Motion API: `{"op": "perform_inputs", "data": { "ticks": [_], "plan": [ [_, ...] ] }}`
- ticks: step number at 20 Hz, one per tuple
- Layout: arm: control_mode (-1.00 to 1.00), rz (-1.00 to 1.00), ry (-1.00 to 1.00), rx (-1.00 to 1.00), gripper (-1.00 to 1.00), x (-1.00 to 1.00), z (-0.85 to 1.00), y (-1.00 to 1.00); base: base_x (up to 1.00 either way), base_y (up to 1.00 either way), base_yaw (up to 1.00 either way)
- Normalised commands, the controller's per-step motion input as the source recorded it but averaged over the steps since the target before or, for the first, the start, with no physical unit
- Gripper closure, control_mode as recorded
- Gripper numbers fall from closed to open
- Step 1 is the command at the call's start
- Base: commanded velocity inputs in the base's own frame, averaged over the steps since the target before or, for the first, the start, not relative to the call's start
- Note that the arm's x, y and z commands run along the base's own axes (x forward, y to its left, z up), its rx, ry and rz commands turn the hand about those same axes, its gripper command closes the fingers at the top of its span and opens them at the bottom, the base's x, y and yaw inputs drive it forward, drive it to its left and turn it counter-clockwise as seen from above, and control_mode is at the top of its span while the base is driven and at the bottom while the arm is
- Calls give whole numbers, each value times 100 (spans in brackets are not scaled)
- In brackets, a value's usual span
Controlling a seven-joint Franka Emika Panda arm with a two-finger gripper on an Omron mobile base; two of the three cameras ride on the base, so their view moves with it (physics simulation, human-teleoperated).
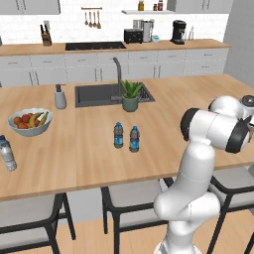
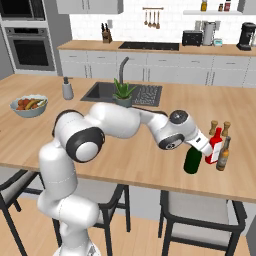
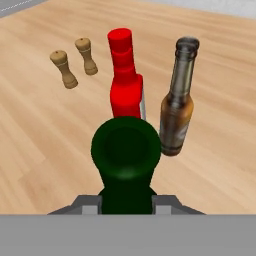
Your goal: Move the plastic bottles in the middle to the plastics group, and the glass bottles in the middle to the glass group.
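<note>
While the arm is stretched off to the right in the left base view, two small plastic bottles (image 1: 118,135) (image 1: 134,139) are seen upright side by side mid-desk (image 1: 198,99), and the pale clear bottle (image 1: 7,153) is found far left near a fruit bowl (image 1: 30,121). Over in the right base view, the green bottle (image 2: 192,160) is seen at the desk's front edge, just beside the red bottle (image 2: 215,145) and brown bottle (image 2: 223,154). Down the hand view, the fingers (image 3: 127,204) are clamped shut on the green bottle's neck, with two wooden shakers (image 3: 63,69) (image 3: 86,56) spotted beyond.
</note>
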Motion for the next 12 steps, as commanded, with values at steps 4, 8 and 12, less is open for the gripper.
{"op": "perform_inputs", "data": {
  "ticks": [4,8,12],
  "plan": [
    [-100,0,0,0,100,0,-9,0,0,0,0],
    [-100,0,-4,0,100,18,0,-1,0,0,0],
    [-100,0,-2,0,100,13,0,-1,0,0,0]
  ]
}}
